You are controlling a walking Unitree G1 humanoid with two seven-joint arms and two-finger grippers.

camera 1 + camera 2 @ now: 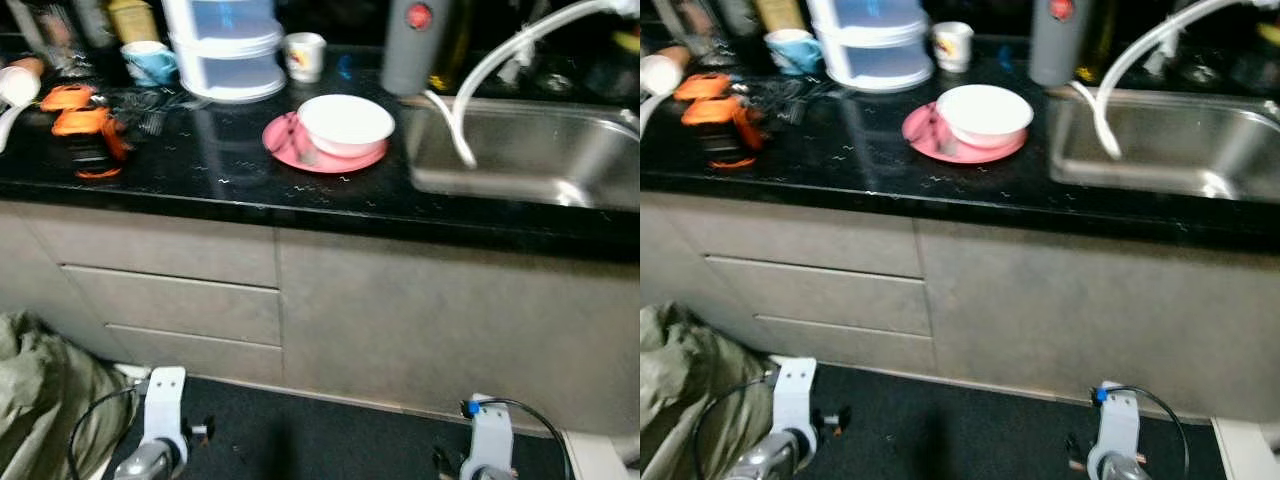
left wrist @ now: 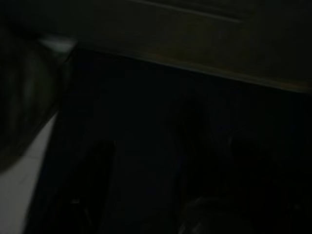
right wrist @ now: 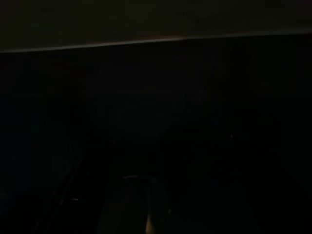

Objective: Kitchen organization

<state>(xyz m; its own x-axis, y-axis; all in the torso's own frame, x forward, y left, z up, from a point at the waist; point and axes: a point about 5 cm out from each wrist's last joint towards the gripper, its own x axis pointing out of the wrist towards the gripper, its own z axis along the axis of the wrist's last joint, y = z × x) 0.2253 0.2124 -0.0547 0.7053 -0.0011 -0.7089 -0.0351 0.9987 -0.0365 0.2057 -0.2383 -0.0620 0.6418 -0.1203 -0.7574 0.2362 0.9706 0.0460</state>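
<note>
A white bowl (image 1: 346, 122) sits on a pink plate (image 1: 285, 143) on the black countertop (image 1: 200, 170), just left of the steel sink (image 1: 530, 150). A utensil (image 1: 302, 145) lies on the plate beside the bowl. At the back stand a white stacked container (image 1: 228, 50), a small white cup (image 1: 305, 55) and a blue-and-white cup (image 1: 150, 62). Both arms are moving low in front of the cabinet, the left wrist (image 1: 160, 420) and the right wrist (image 1: 488, 440) near the dark floor. Both wrist views are almost black.
Orange tools (image 1: 85, 125) lie at the counter's left. A grey bottle (image 1: 410, 45) and a white hose (image 1: 490, 70) stand by the sink. Grey drawers (image 1: 170, 300) sit under the counter. An olive cloth bundle (image 1: 40, 400) lies on the floor at left.
</note>
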